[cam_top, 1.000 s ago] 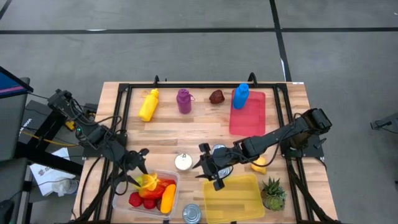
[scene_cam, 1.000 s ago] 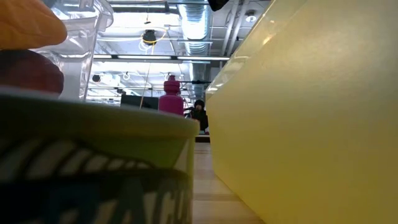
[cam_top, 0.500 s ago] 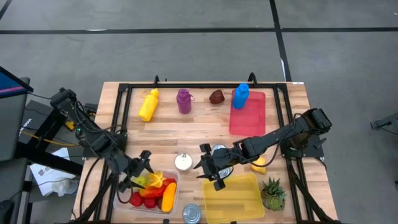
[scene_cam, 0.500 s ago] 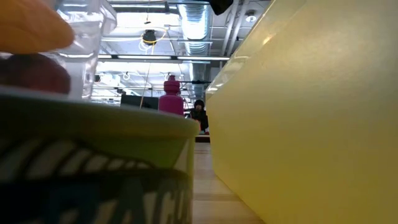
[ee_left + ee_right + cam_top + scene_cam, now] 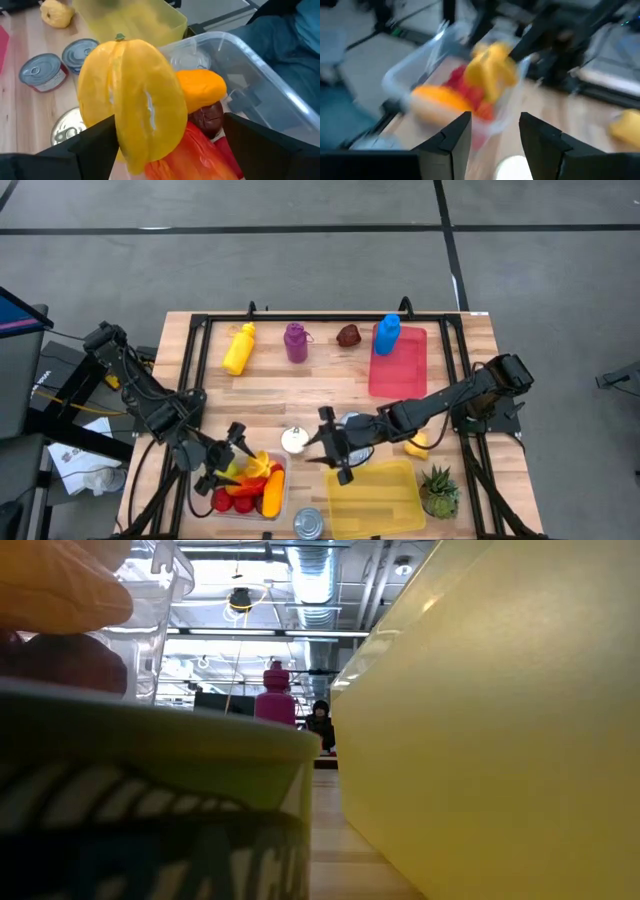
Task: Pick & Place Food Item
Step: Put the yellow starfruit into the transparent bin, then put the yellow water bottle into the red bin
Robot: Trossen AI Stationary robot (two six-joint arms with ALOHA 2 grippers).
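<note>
High view: the left end effector (image 5: 228, 463) hangs over a clear plastic bin (image 5: 196, 496) at the front left of the wooden tabletop (image 5: 320, 395), its fingers open above a yellow star fruit (image 5: 135, 102). Red and orange toy foods (image 5: 262, 492) lie in the bin below it. The right end effector (image 5: 334, 450), fingers spread, sits mid-table by a yellow tray (image 5: 375, 498).

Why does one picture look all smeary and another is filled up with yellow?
Right wrist view: motion blur smears the bin and the star fruit. Low view: the yellow tray and a can sit so close to the lens that they fill it, out of focus. High view: sharp, evenly lit.
</note>
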